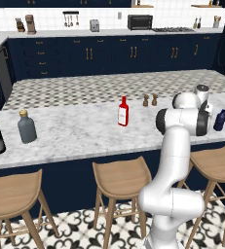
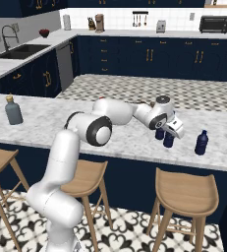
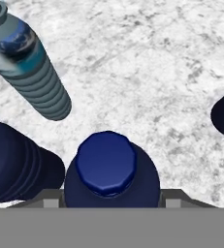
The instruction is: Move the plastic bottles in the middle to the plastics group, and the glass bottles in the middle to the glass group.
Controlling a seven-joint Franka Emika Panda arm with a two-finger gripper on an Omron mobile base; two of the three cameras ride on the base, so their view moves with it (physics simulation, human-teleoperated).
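navy bottle (image 3: 111, 169) pinched in end effector (image 3: 112, 199), upright among plastics group on bench (image 3: 147, 58) | risk: neighbour navy bottle (image 3: 16, 167) at 9 o'clock, near; careless retreat could topple it

Two cameras sit behind the arm (image 1: 175, 160), one off each shoulder, both looking forward and down across the marble counter (image 1: 80, 129) toward the far cabinets. They share the counter, the arm and the stools (image 2: 186, 192) — seen from slightly different angles. The third camera rides on the hand, peering straight down along the gripper (image 3: 111, 201), very close over a navy bottle (image 3: 106, 164) — its cap directly below.
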